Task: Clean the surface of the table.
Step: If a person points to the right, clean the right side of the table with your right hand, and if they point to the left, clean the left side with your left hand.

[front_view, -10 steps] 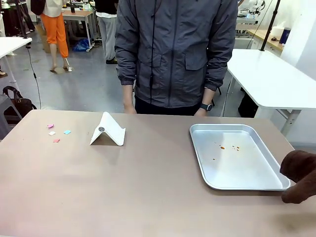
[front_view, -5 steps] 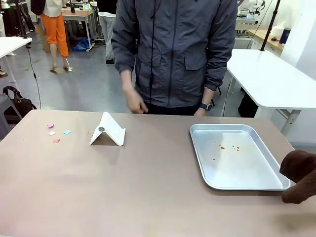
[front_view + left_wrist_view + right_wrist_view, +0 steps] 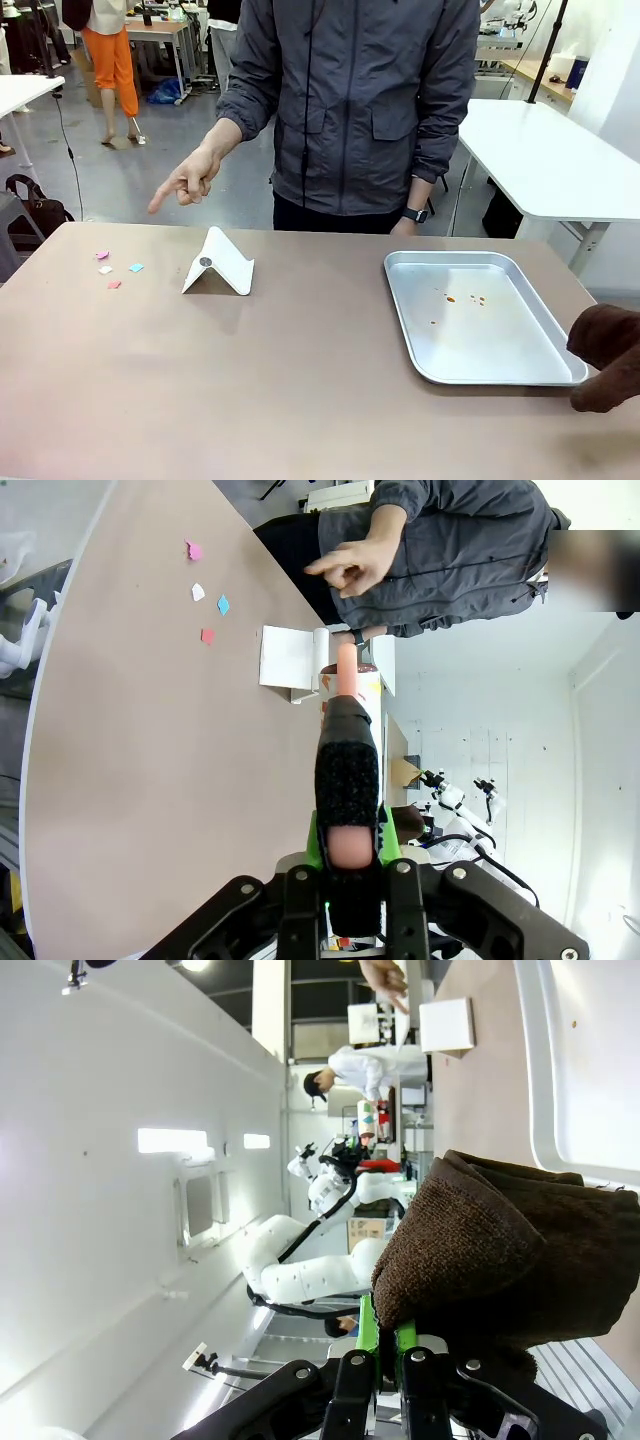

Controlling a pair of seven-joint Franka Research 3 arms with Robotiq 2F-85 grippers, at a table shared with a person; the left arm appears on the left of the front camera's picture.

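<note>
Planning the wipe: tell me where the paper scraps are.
In the front view, the paper scraps lie at the table's far left, just left of the white stand, near the person's pointing hand.

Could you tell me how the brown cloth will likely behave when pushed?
The cloth bunches in thick folds in the right hand, so probably soft and floppy. Its fuzzy pile likely drags rather than slips on the table.
</note>
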